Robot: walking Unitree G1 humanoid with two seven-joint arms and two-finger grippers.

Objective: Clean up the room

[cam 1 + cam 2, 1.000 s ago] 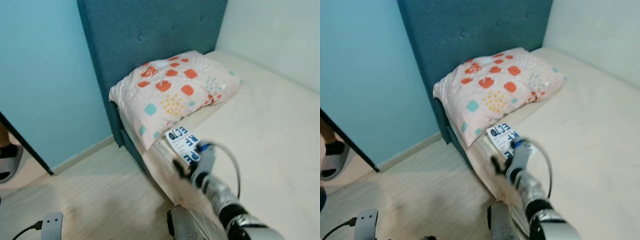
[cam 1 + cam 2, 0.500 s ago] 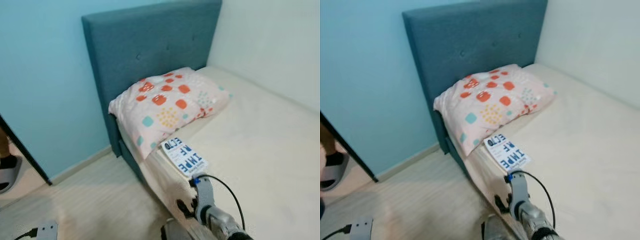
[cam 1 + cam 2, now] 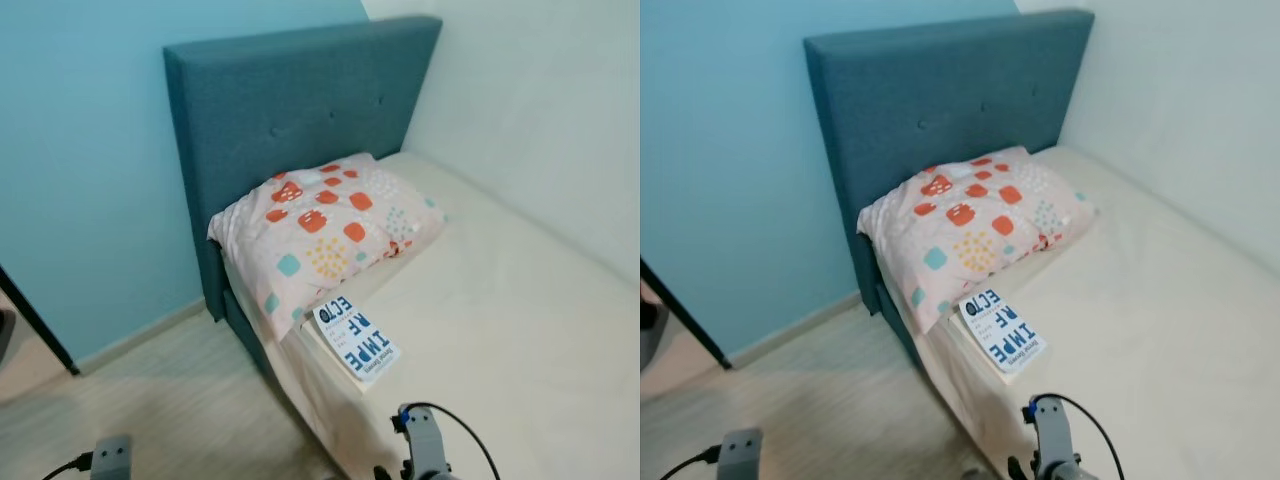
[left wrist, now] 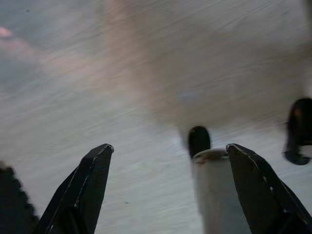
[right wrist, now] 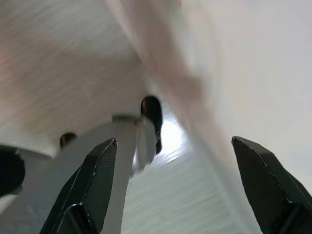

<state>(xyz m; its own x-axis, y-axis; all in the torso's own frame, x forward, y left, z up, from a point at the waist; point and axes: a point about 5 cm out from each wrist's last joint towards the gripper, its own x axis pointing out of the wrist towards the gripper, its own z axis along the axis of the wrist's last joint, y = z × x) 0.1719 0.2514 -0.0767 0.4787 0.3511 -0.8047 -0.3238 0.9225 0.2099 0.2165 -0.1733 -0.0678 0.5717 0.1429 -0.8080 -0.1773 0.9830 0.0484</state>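
A: Where's the thing to tidy?
B: Book (image 3: 355,338), flat on the bed (image 3: 520,330) at the mattress edge, just below the patterned pillow (image 3: 320,225), one corner touching or nearly touching it. White-and-blue cover, big block letters, thin, looks like a paperback.

A: Which way from the jaws?
B: Ahead of the right gripper (image 5: 175,185) and up from it; the wrist sits low at the frame bottom, by the bed side, book beyond it toward the headboard (image 3: 290,130). Long axis runs diagonal, roughly along the bed edge, tilted toward the pillow.

A: Nearer arm?
B: Right, I'd say. Left gripper (image 4: 168,187) hangs over bare floor (image 3: 150,400), well apart from the bed.

A: Jaw state?
B: Both spread wide, nothing between them. Right wrist view shows floor and the bed side, blurred.

A: Next move needs?
B: Probably raise the right arm and come at the book's near short end. That's a guess.
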